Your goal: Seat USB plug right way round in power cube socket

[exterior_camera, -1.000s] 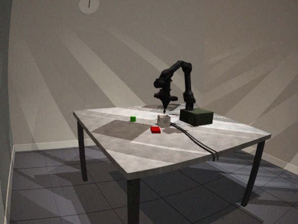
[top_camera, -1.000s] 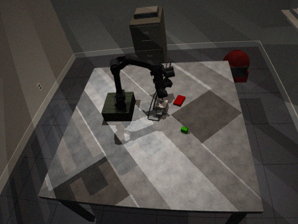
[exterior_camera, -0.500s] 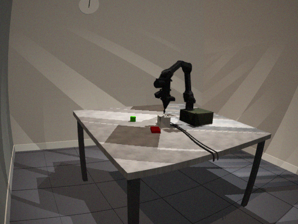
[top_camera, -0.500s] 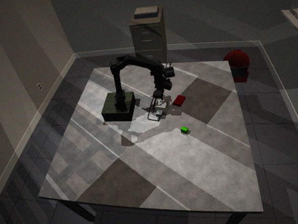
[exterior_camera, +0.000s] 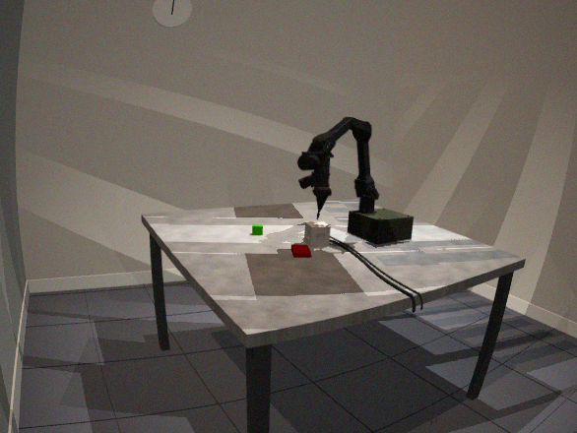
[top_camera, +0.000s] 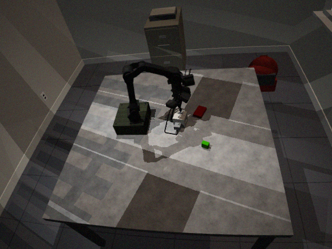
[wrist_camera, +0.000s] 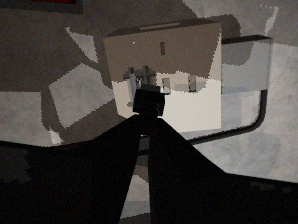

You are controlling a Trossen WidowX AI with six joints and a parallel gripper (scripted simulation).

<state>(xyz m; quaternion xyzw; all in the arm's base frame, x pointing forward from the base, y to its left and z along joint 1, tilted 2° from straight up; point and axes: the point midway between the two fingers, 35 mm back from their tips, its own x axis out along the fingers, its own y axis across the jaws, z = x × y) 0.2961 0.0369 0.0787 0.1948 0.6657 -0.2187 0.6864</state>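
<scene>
The pale power cube (top_camera: 181, 115) (exterior_camera: 316, 237) (wrist_camera: 200, 110) stands on the table. A raised grey socket frame (wrist_camera: 132, 86) is on its top, partly hidden behind the plug and fingers in the wrist view. My gripper (top_camera: 181, 109) (exterior_camera: 318, 216) (wrist_camera: 146, 125) points down over the cube's top, shut on the small black USB plug (wrist_camera: 148, 102). The plug looks close in front of the socket frame in the wrist view. In the exterior view the fingertips are just above the cube. The plug's tip is hidden, so its depth and which way round it is cannot be told.
A pale block (top_camera: 177, 125) (wrist_camera: 246, 67) is at the cube's side, with a black cable (top_camera: 171, 133) (wrist_camera: 261, 112) looping beside it. Two cables (exterior_camera: 376, 271) run over the table edge. A red block (top_camera: 200, 111) (exterior_camera: 300, 251) and a green block (top_camera: 205, 144) (exterior_camera: 257, 229) lie nearby.
</scene>
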